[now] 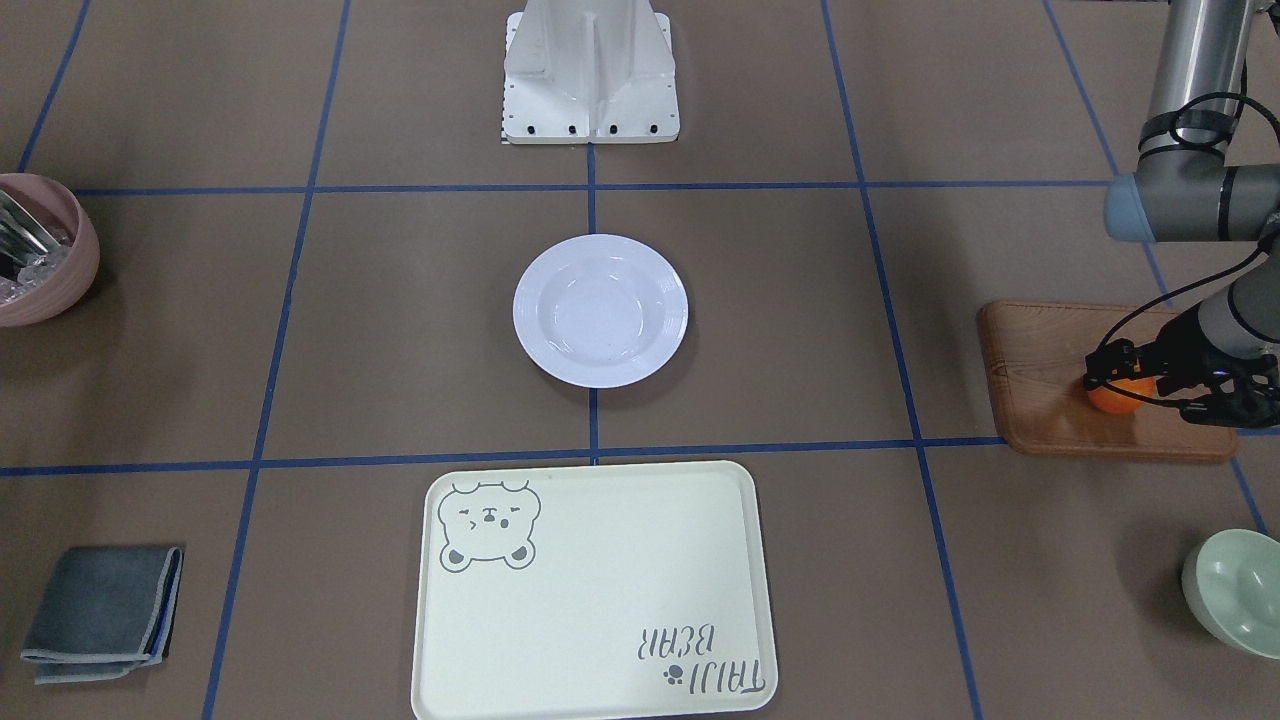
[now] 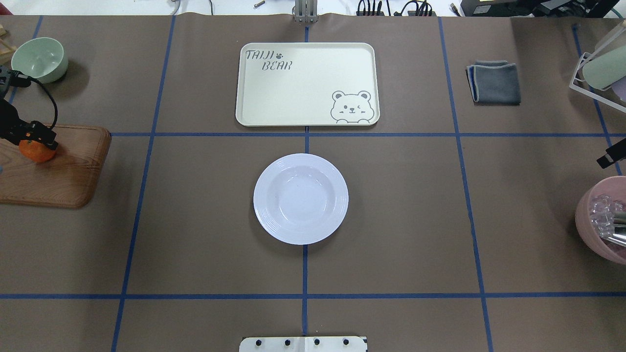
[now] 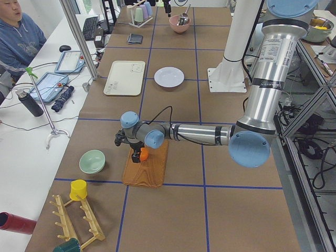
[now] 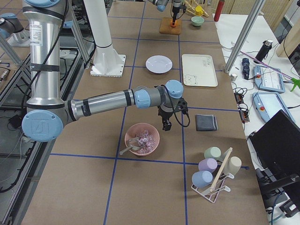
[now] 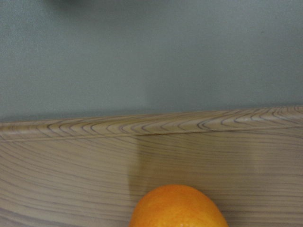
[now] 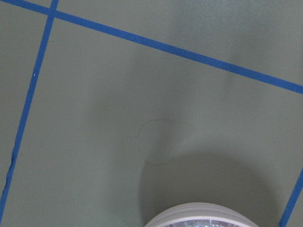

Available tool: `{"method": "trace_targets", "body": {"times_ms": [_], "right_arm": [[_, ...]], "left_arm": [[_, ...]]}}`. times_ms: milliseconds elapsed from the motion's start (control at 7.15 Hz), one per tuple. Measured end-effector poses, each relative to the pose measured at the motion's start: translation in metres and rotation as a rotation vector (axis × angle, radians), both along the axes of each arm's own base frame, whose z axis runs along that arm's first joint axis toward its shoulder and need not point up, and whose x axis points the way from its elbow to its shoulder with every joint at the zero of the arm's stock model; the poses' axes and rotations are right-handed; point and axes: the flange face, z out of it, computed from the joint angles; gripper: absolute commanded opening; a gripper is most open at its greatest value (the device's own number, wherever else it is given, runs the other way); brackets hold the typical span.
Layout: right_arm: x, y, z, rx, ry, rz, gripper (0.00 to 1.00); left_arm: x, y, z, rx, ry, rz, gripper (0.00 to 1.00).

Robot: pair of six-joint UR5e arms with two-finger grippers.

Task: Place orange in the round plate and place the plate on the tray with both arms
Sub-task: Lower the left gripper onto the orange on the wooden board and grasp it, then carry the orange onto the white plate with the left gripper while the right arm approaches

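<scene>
Orange (image 2: 36, 151), small, round and bright-skinned, sits on a brown wooden board (image 2: 63, 171) with rounded corners and clear grain, at the left end of the tabletop (image 2: 195, 220). My left end effector (image 2: 33, 141) is down on the fruit, its black parts right against it. I cannot tell whether the jaws have closed on it.

The round plate (image 2: 301, 198), glossy white with a wide ridged rim, lies at the tabletop's centre, well apart from the orange. Across a blue tape line from it lies the tray (image 2: 303, 88), pale cream plastic, rectangular with rounded corners, printed with a grey bear face and lettering.

My right end effector (image 4: 166, 124) hangs over brown paper just beside a pink bowl (image 4: 131, 136) of clear pieces and a metal utensil. How far open it stands I cannot tell.

A pale green bowl (image 2: 39, 58) sits near the board, and a folded grey cloth (image 2: 494, 82) lies right of the tray. Brown paper crossed by blue tape runs between board and plate.
</scene>
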Motion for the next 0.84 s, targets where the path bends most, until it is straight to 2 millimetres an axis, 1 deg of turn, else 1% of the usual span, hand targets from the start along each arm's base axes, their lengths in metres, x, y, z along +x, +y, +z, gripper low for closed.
{"method": "trace_targets", "body": {"times_ms": [140, 280, 420, 559, 699, 839], "right_arm": [[0.0, -0.001, -0.001, 0.002, -0.003, -0.001, 1.0], [-0.001, -0.003, -0.003, 0.006, -0.005, -0.002, 1.0], [-0.002, -0.004, -0.005, 0.011, -0.006, -0.003, 1.0], [-0.002, -0.005, -0.007, 0.014, -0.007, -0.003, 1.0], [-0.002, -0.005, -0.008, 0.017, -0.007, -0.003, 1.0], [-0.002, -0.005, -0.01, 0.021, -0.005, -0.002, 1.0]], "left_arm": [[0.002, 0.0, -0.001, 0.001, 0.0, 0.003, 0.79], [0.004, 0.0, -0.001, 0.002, 0.001, 0.006, 0.23], [0.005, 0.0, -0.001, 0.001, 0.0, 0.007, 0.0], [0.005, 0.0, -0.001, 0.001, 0.001, 0.007, 0.0], [0.007, -0.003, -0.009, 0.004, 0.008, 0.002, 0.0], [0.013, -0.011, -0.035, -0.009, 0.038, -0.031, 0.0]]}}
